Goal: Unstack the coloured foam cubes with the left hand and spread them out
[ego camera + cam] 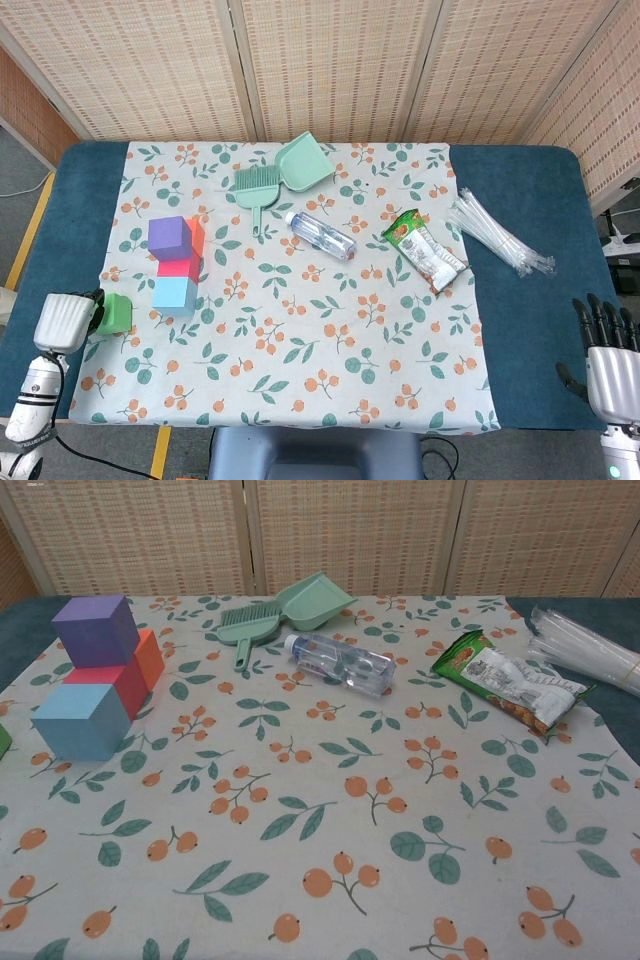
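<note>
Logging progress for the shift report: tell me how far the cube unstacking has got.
Done: the green cube is off the pile. In hand: nothing; the left hand has let go of it near the cloth's left edge, apart from the rest. Left: the purple cube sits on the red cube, with the orange cube and blue cube pressed against them. The right hand holds nothing.

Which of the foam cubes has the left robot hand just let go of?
The green cube, released by the left robot hand at the cloth's left edge; the purple, red, orange and blue cubes remain grouped together.
</note>
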Available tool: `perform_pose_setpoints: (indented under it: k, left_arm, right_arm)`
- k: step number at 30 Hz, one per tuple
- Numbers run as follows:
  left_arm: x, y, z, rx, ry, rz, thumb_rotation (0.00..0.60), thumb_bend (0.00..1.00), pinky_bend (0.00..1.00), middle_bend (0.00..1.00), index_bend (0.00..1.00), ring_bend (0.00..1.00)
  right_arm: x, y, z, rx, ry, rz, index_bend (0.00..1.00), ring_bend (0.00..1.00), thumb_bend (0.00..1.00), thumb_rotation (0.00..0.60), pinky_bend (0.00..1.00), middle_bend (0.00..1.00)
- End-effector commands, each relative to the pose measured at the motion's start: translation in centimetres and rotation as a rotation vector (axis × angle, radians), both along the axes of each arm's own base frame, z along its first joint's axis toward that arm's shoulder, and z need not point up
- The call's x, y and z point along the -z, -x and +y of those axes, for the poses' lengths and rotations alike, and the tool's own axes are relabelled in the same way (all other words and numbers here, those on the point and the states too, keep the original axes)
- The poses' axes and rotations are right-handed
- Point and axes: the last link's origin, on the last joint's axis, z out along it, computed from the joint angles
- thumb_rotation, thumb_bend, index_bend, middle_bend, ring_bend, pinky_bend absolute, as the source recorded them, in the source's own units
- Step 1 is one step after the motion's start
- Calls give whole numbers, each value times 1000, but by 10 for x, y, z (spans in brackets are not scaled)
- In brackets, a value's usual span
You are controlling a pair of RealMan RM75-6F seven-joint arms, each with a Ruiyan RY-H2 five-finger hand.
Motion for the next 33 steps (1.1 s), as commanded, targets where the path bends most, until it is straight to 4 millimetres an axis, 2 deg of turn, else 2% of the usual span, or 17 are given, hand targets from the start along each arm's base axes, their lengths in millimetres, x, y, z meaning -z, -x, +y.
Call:
perform_pose_setpoints:
  k: [1,2,4,6,7,8,10,15,21,27,33]
  left_arm:
    - [-1,-1,-2,7,-6,-15,600,443,837,634,487,688]
    - [-2,-3,-2,11,-12,-28,600,437,804,589,452,639]
    - [-5,-7,0,29,-25,-68,600,421,659,421,304,444]
    - [-7,-14,5,38,-34,-117,600,406,462,237,108,224]
    - [-8,-18,8,44,-38,-143,600,399,391,173,52,154]
    - [-9,-23,12,50,-42,-170,600,389,325,104,12,88]
    - [-10,-35,23,58,-31,-221,600,368,244,17,0,12]
    - [-10,-71,50,74,21,-342,600,356,192,0,0,0]
    - [0,-97,79,44,67,-354,600,344,144,0,0,0]
    - [20,-112,102,11,120,-331,600,344,144,0,0,0]
    - [35,-115,120,-13,123,-301,600,343,144,0,0,0]
  right_arm:
    - [1,0,0,1,-4,1,0,0,112,600,0,0]
    - [1,0,0,1,-5,1,0,0,112,600,0,0]
    - [1,0,0,2,-4,1,0,0,112,600,0,0]
    - [1,0,0,1,-5,1,0,0,112,600,0,0]
    - [1,0,0,0,-5,2,0,0,112,600,0,0]
    - [2,0,0,0,-6,2,0,0,112,600,0,0]
    - [2,0,0,-1,-5,2,0,0,112,600,0,0]
    - [1,0,0,1,1,3,0,0,113,600,0,0]
    - [1,2,-2,19,-1,11,0,0,112,600,0,0]
    - [1,6,-7,41,5,14,0,0,113,600,0,0]
    - [-2,8,-10,53,21,9,0,0,112,600,0,0]
